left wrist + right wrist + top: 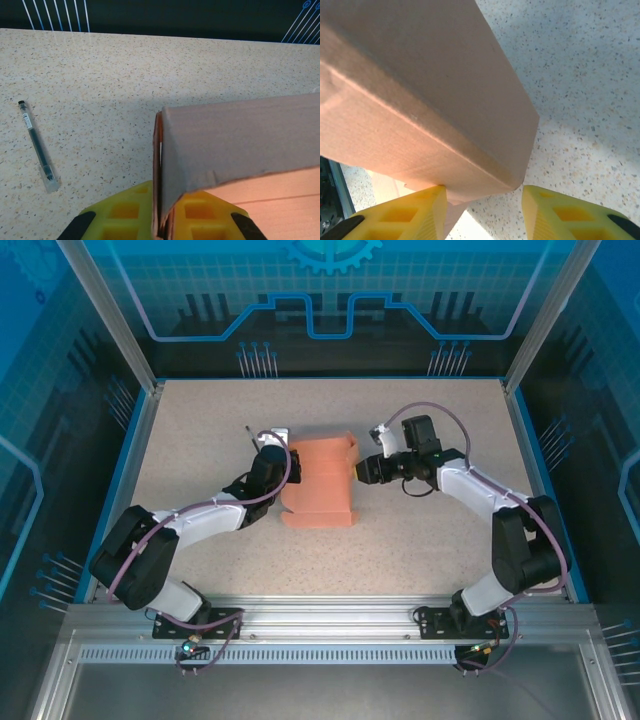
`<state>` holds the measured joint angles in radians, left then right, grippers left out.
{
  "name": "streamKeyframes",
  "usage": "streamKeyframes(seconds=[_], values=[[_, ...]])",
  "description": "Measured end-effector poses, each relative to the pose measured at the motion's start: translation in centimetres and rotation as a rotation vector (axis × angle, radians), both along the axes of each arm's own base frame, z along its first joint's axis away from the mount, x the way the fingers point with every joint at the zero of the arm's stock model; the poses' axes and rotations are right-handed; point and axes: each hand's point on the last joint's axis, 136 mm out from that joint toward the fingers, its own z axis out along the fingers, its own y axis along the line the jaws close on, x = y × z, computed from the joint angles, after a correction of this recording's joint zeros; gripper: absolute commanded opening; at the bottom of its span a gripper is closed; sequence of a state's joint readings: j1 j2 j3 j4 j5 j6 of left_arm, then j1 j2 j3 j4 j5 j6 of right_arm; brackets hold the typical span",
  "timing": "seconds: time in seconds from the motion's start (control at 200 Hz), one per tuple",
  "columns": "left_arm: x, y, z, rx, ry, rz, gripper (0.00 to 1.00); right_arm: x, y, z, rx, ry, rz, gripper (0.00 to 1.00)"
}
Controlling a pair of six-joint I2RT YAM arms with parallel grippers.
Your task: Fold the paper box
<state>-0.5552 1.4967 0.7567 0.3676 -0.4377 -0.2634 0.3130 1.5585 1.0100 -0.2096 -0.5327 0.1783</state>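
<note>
The left gripper is pinching the paper box by its thin, matte salmon cardboard edge. The box is lying mid-way across the speckled table, long axis running roughly near-to-far. The right gripper is straddling a creased corner, fingers apart. The left wrist view is showing a clear pen beyond.

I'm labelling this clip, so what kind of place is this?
Likely a robot lab cell or demo booth: a speckled table fenced by aluminium framing, blue circuit-pattern panels behind.
</note>
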Motion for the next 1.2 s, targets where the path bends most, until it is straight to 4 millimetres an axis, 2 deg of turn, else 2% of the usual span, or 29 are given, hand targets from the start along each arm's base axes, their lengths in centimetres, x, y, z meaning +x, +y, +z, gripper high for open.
streamKeyframes(seconds=[0.33, 0.775, 1.021, 1.196], values=[[0.1, 0.2, 0.1, 0.000, -0.004, 0.008, 0.04, 2.0, 0.1, 1.0, -0.047, -0.087, 0.014, 0.51], [0.3, 0.7, 0.1, 0.004, -0.007, 0.026, 0.04, 4.4, 0.8, 1.9, -0.142, -0.281, 0.139, 0.52], [0.3, 0.7, 0.1, 0.005, -0.007, 0.027, 0.04, 5.1, 1.8, 3.0, -0.131, -0.360, 0.223, 0.48], [0.3, 0.9, 0.4, 0.002, -0.013, 0.033, 0.04, 5.8, 2.1, 3.5, -0.141, -0.396, 0.243, 0.41]])
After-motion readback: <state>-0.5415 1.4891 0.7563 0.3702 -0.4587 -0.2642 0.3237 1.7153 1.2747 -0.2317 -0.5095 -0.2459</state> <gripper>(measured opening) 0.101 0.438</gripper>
